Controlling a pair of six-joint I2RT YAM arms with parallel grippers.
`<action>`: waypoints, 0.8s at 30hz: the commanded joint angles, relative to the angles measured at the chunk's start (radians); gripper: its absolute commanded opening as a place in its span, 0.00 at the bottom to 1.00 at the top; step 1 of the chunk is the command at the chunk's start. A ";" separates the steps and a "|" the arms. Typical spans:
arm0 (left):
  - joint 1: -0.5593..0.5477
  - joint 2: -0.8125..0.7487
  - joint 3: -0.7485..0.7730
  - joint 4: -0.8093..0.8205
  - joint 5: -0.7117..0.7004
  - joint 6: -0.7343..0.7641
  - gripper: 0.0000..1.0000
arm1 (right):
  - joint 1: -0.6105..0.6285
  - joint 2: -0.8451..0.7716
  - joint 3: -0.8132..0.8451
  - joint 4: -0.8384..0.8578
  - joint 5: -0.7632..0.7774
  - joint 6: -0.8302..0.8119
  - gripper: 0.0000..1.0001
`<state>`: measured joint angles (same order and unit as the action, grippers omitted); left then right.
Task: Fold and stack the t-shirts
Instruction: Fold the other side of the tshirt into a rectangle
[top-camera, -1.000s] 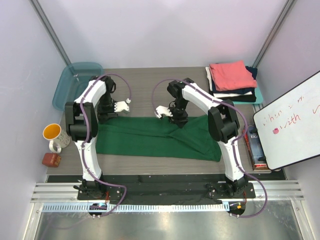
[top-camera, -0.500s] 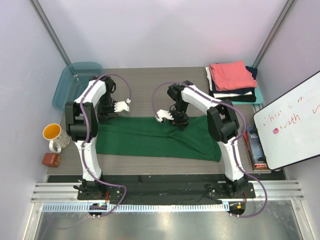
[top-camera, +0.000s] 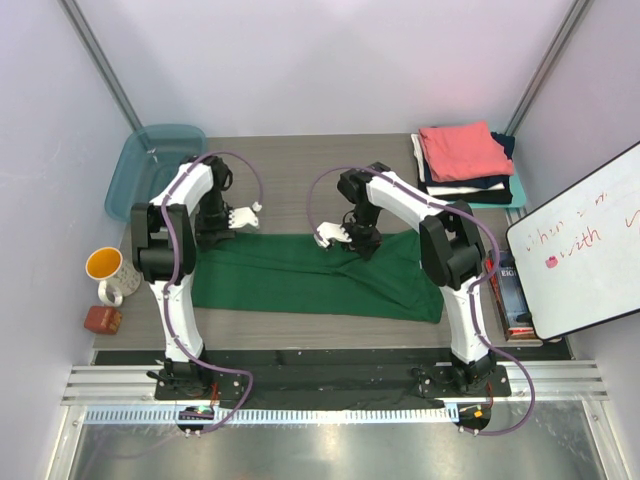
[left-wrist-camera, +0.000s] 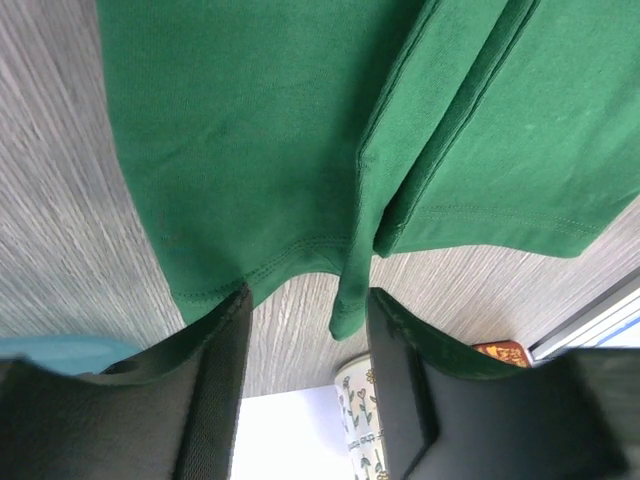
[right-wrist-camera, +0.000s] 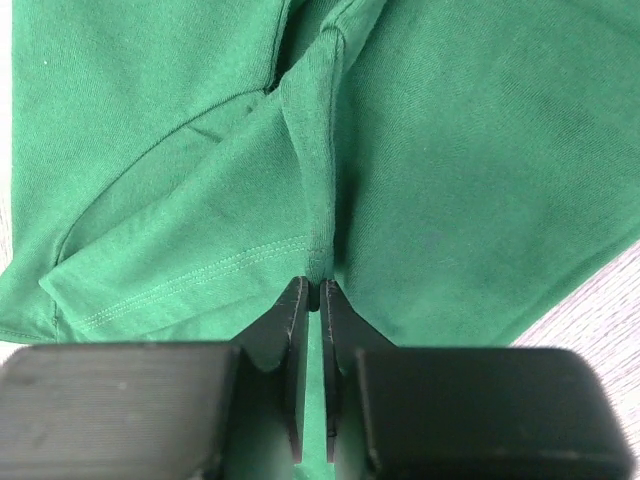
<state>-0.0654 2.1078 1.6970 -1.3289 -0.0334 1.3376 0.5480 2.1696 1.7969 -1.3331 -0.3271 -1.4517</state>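
Right wrist view shows the right gripper (right-wrist-camera: 313, 285) pressed almost together, pinching a raised ridge of the green t-shirt (right-wrist-camera: 450, 150). In the top external view, that shirt lies spread across the middle of the table (top-camera: 300, 165), between the two arms. The left gripper (left-wrist-camera: 305, 300) stands spread at the shirt's far left hem, with one fingertip on either side of a hem fold and not closed on it. The folded shirts (top-camera: 462, 150), coral-pink on top, are stacked at the table's far right corner.

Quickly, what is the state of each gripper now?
Left gripper: open, straddling the green t-shirt hem.
Right gripper: closed, pinching a ridge of that t-shirt.
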 joint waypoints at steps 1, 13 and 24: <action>-0.004 0.003 -0.007 -0.311 0.006 -0.015 0.45 | 0.004 -0.051 0.007 -0.173 -0.001 -0.016 0.10; -0.004 -0.005 -0.013 -0.332 0.006 -0.009 0.50 | 0.006 -0.053 0.010 -0.175 0.025 -0.012 0.10; -0.004 0.023 -0.033 -0.334 -0.006 -0.018 0.03 | 0.007 -0.036 0.027 -0.175 0.013 -0.006 0.03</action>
<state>-0.0654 2.1193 1.6779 -1.3289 -0.0338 1.3102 0.5480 2.1696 1.7969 -1.3327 -0.3119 -1.4521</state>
